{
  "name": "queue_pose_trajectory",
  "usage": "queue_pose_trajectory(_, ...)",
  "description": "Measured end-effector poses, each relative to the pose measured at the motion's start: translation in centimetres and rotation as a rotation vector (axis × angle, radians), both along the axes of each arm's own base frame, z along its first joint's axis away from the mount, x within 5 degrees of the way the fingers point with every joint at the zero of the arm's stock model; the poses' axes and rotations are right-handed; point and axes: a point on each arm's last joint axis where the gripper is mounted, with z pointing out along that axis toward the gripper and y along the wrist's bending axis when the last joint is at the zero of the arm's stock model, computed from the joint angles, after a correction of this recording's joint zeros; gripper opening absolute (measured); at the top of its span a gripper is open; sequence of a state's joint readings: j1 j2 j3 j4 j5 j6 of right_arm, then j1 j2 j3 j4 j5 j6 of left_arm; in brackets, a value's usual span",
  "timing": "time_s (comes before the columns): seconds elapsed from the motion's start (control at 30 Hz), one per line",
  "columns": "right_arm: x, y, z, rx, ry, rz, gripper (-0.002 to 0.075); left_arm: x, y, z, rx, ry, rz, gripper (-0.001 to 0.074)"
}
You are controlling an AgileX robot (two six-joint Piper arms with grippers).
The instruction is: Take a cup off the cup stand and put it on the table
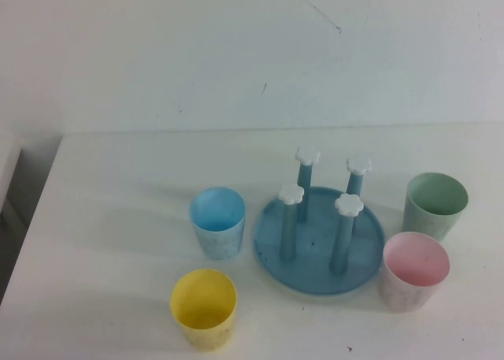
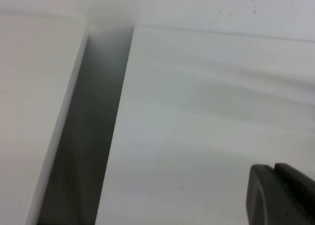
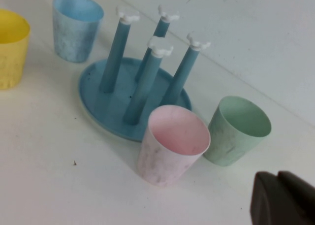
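Note:
The mint-green cup [image 1: 435, 206] stands upright, mouth up, on the white table [image 1: 118, 218], just right of the blue cup stand [image 1: 315, 277]. All four white-capped pegs of the stand are bare. In the right wrist view the cup [image 3: 236, 131] stands beside the stand [image 3: 103, 104]. My right gripper [image 3: 277, 175] is shut and empty, off the table's near right, apart from the cup. My left gripper [image 2: 274, 167] is shut and empty over bare table at the far left. Neither gripper shows in the high view.
A pink cup [image 1: 414, 271] stands in front of the mint-green one, touching or nearly touching the stand's rim. A light blue cup [image 1: 217, 222] and a yellow cup [image 1: 204, 307] stand left of the stand. A dark gap [image 2: 93, 136] runs along the table's left edge.

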State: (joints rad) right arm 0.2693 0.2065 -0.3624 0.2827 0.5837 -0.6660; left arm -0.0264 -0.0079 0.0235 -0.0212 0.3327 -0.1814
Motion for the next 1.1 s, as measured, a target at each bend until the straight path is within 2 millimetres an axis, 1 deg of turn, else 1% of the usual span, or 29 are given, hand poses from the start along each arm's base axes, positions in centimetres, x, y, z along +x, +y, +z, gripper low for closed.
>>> queue_pose_trajectory(0.3,0.00,0.00,0.00,0.000,0.000,0.000,-0.0002,0.00,-0.05,0.04,0.043,-0.003,-0.018,-0.0002)
queue_pose_trajectory(0.5,-0.01,0.00,-0.02,-0.001,0.002,0.001,-0.0002,-0.01,-0.10,0.04,0.112,-0.005,-0.045,-0.0002)
queue_pose_trajectory(1.1,-0.02,0.00,-0.03,-0.001,0.004,0.001,-0.0002,-0.01,-0.12,0.04,0.112,-0.005,-0.047,-0.0002)
